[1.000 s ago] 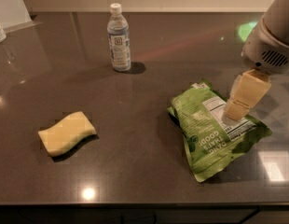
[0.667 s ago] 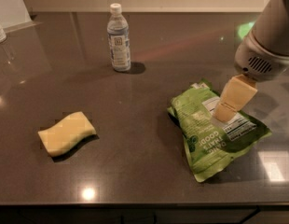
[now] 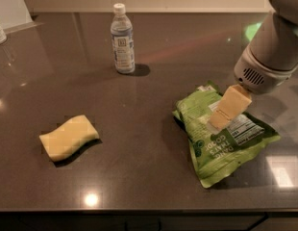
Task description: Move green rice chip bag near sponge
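Note:
The green rice chip bag (image 3: 217, 146) lies flat on the dark countertop at the right, with white lettering and a white label facing up. The sponge (image 3: 68, 137), a pale-yellow wavy block, lies at the left, well apart from the bag. My gripper (image 3: 217, 123) comes down from the grey arm (image 3: 269, 61) at the upper right. Its tan tip is over the upper middle of the bag, some way above the bag's surface. It hides part of the label.
A clear water bottle (image 3: 122, 40) with a white cap stands upright at the back, left of centre. A white object (image 3: 9, 6) stands at the far left back corner. The counter's front edge (image 3: 149, 211) runs along the bottom.
My gripper has moved down towards the bag. The bag and the sponge have stayed in place.

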`<state>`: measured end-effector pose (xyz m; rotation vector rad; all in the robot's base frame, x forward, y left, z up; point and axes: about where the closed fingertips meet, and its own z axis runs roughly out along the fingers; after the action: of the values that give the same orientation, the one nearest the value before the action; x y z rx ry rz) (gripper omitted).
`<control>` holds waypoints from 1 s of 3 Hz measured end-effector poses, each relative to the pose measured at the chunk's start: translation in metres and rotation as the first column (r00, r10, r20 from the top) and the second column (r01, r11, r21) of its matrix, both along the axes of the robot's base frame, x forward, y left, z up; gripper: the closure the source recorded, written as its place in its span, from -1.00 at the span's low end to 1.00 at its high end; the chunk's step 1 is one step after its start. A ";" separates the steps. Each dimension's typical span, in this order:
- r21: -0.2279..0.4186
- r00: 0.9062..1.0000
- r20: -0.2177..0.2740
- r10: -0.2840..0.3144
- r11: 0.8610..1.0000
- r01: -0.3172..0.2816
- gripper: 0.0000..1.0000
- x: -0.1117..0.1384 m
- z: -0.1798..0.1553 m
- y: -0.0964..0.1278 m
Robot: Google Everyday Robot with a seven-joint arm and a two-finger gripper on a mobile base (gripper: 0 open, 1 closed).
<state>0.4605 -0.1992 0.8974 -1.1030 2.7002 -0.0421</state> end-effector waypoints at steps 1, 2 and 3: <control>-0.003 0.997 -0.027 -0.068 0.998 0.067 -1.00 0.000 -0.010 -0.003; 0.006 0.993 -0.060 -0.098 0.995 0.099 -0.65 -0.001 -0.019 -0.001; 0.010 0.991 -0.082 -0.106 0.994 0.107 -0.17 -0.001 -0.023 0.004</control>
<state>0.4590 -0.1952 0.8742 -0.9762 2.8253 0.0055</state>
